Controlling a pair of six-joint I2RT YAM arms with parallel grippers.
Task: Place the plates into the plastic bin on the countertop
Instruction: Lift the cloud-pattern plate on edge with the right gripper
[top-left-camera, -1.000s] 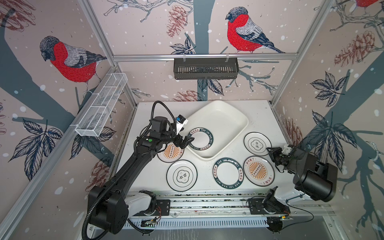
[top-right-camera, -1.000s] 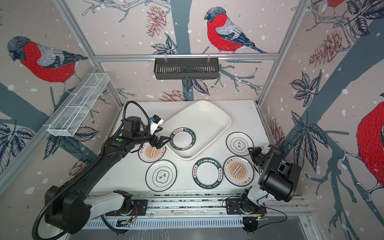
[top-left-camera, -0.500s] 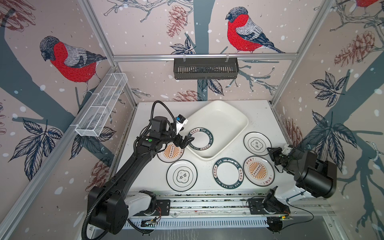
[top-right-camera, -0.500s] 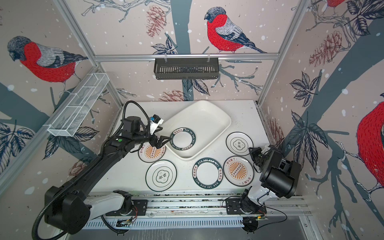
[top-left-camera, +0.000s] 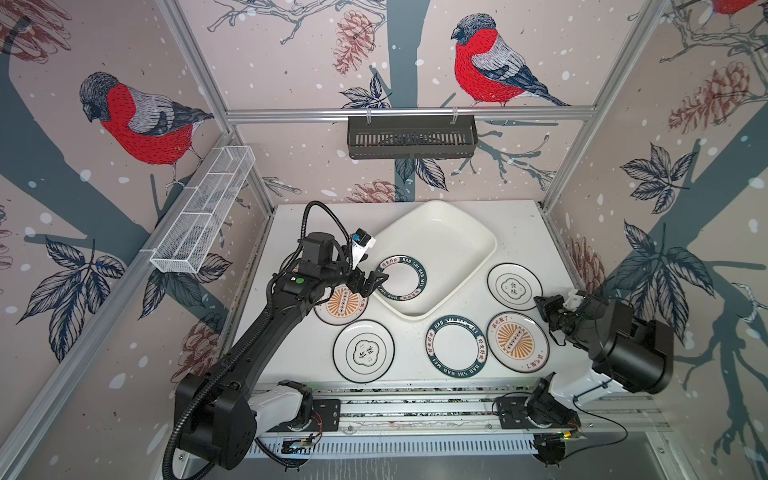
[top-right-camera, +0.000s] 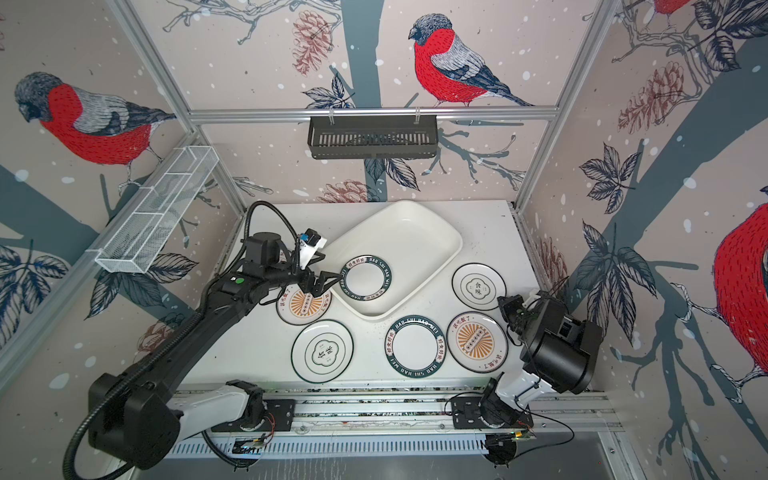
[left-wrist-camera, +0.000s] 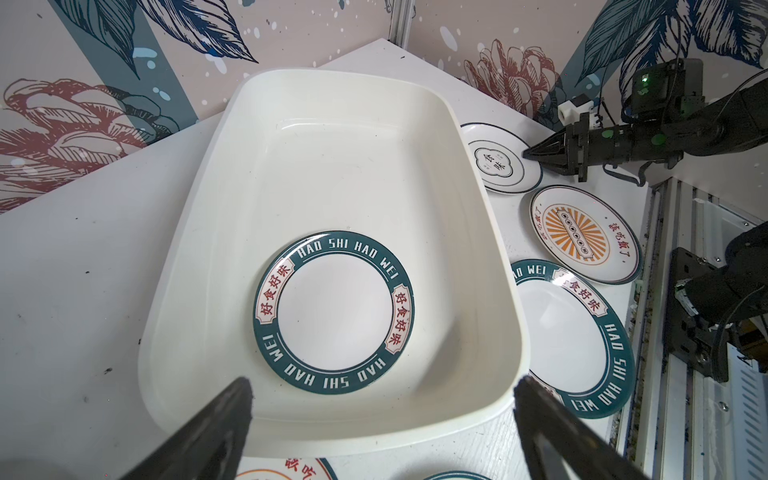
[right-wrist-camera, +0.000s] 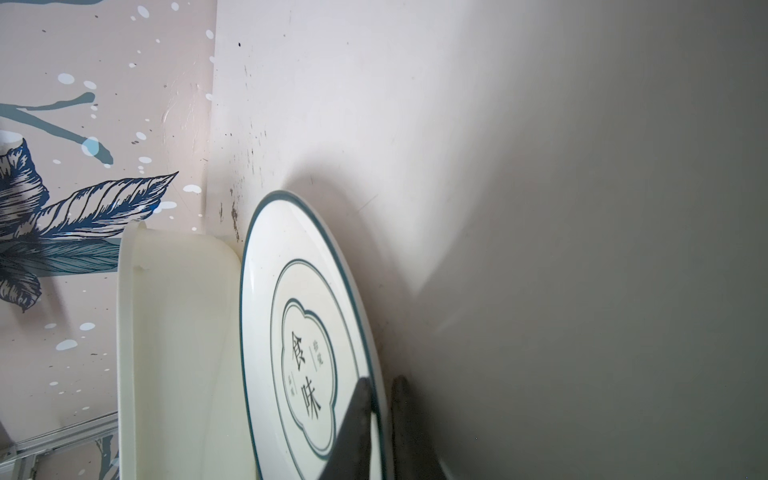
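The white plastic bin (top-left-camera: 440, 245) lies at the back of the countertop (top-left-camera: 519, 232), with a green-lettered plate (top-left-camera: 402, 277) inside it. My left gripper (top-left-camera: 374, 280) hangs open over the bin's near left corner (left-wrist-camera: 382, 379), holding nothing. Around the bin lie several plates: an orange sunburst plate (top-left-camera: 340, 305) under the left arm, an emblem plate (top-left-camera: 363, 350), a green-lettered plate (top-left-camera: 456, 346) and another sunburst plate (top-left-camera: 517, 340). My right gripper (top-left-camera: 538, 301) is shut on the right rim of the far-right emblem plate (right-wrist-camera: 299, 332), one finger above and one below (right-wrist-camera: 382, 380).
A black slotted basket (top-left-camera: 411, 137) hangs on the back wall and a white wire-mesh rack (top-left-camera: 203, 208) on the left wall. The arms' base rail (top-left-camera: 415, 405) runs along the front edge. Patterned walls close in three sides.
My right gripper has closed its fingers onto the rim of the far-right emblem plate. The left arm and its open gripper have not moved.
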